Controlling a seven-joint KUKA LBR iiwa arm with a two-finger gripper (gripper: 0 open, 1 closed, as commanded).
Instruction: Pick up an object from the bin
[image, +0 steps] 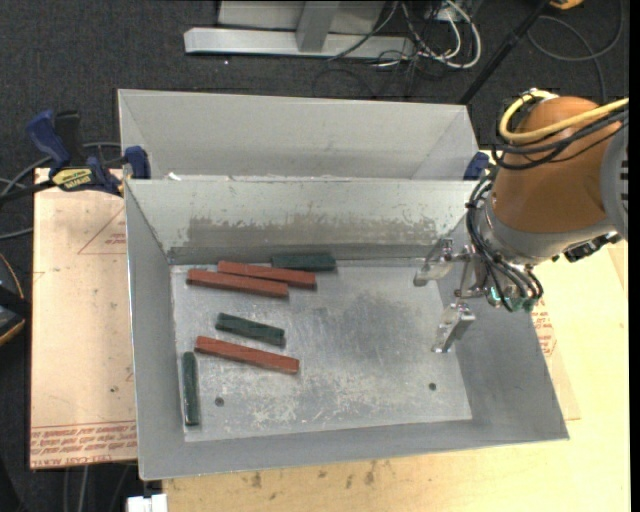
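My gripper (434, 309) hangs over the bare right part of the bin floor, open, with nothing between its two metal fingers (448, 330). The nearest loose thing is a dark green bar (303, 262) by the back wall, well to the gripper's left. Two red-brown bars (237, 283) (267, 272) lie side by side just left of it. All the bars lie flat and apart from the gripper.
Further left lie a short dark green bar (250, 328), another red-brown bar (247, 354) and a dark green bar (190, 388) set lengthwise near the front left corner. The arm with its orange cover enters over the right wall.
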